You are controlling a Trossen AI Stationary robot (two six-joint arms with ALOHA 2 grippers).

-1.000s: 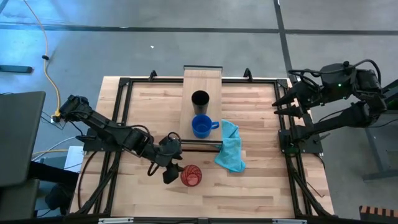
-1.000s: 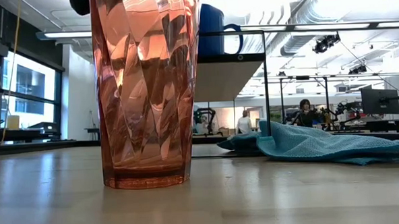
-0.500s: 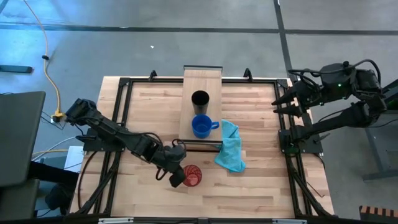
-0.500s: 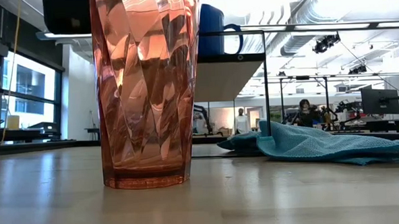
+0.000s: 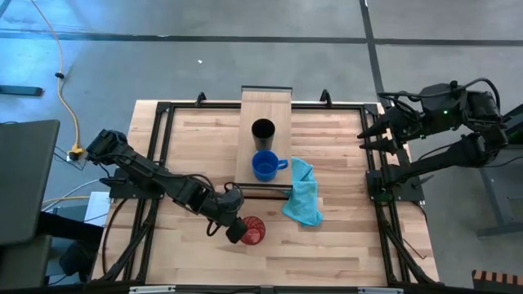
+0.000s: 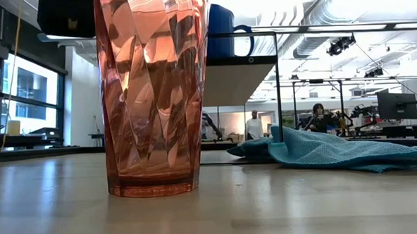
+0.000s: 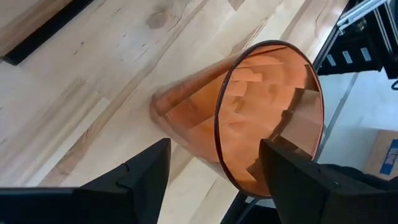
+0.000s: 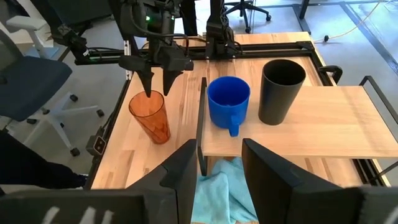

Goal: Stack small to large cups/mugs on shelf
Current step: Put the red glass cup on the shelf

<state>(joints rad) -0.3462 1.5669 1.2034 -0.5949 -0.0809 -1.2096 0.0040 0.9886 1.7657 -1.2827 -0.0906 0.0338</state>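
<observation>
The red tumbler (image 5: 253, 231) stands upright on the desk (image 5: 343, 245) near its front edge, just in front of the front end of the shelf (image 5: 265, 110). The left tool (image 5: 234, 231) hangs over the tumbler's rim with its fingers (image 7: 143, 177) spread open, one over the mouth and one outside it, and it holds nothing yet. From the right wrist view the two tips point down at the top of the tumbler (image 8: 151, 116).

To do this step well, I think the tool should go lower before it closes, so that the fingers hold the wall below the rim and not only the thin edge. The tumbler is tall and narrow at the base, so a push from one finger first could tip it; both fingers should meet the wall together. After the lift it must rise above the shelf board before it travels.

Farther back, the blue mug (image 5: 263, 166) stands on the front part of the shelf and the black cup (image 5: 263, 130) behind it, with free board toward the far end. The blue cloth (image 5: 303, 193) lies on the desk beside the shelf's right side, apart from the tumbler.

The right tool (image 5: 365, 135) waits open above the right edge of the desk.
</observation>
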